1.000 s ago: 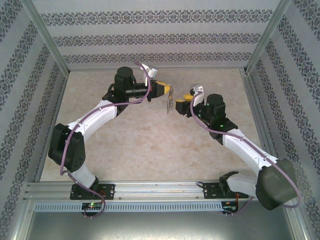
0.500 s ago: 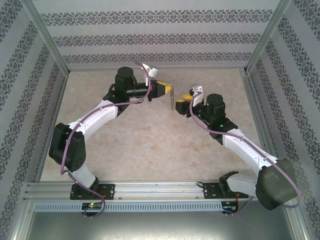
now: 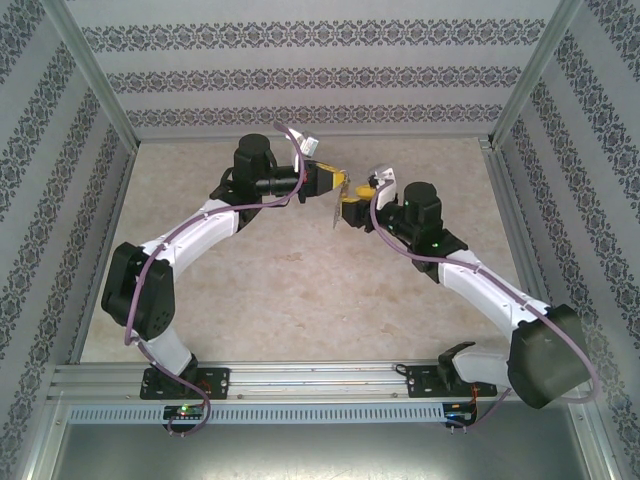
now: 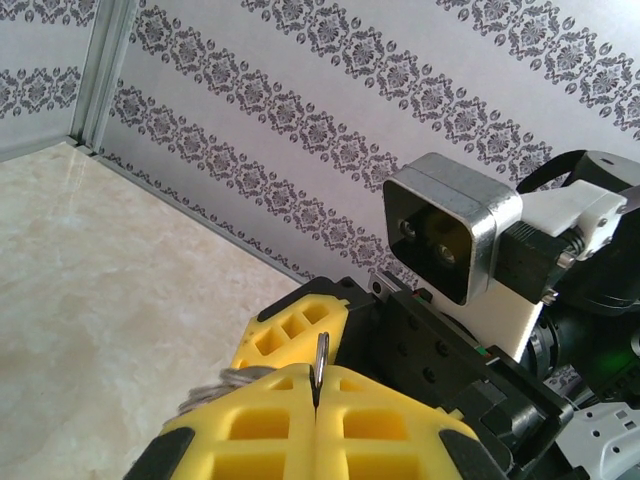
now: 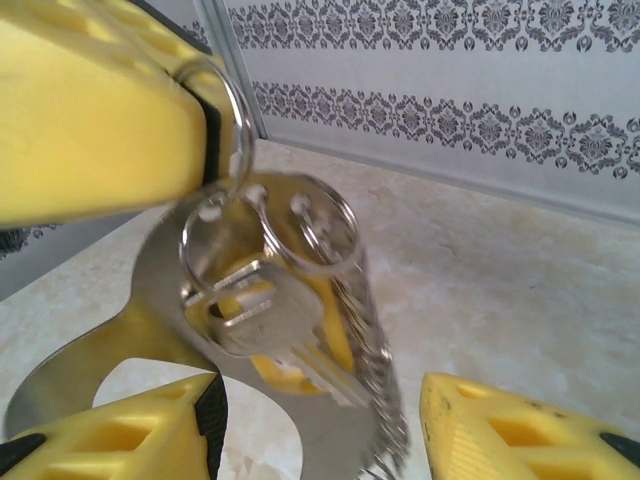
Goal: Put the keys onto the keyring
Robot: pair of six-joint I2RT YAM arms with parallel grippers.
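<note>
My left gripper (image 3: 338,184) is shut on a thin wire ring (image 4: 321,350) at the top of the keyring, well above the table. The keyring (image 5: 150,330), a flat grey metal loop fringed with tiny metal bits along one edge, hangs from that ring. A small silver key (image 5: 275,315) with yellow behind it dangles in front of the loop on a split ring. My right gripper (image 5: 320,440) is open, one yellow finger (image 5: 120,435) on each side of the hanging bunch. Seen from above, the right gripper (image 3: 350,207) sits close against the keyring (image 3: 336,213).
The beige table (image 3: 300,290) lies below both raised arms. Patterned walls (image 3: 320,75) and metal frame posts close it in at the back and sides. The right arm's wrist camera housing (image 4: 450,230) looms just beyond my left fingers.
The right gripper has moved left, up to the hanging keyring, and now straddles it. The keyring has swung a little under the left gripper, which stays shut.
</note>
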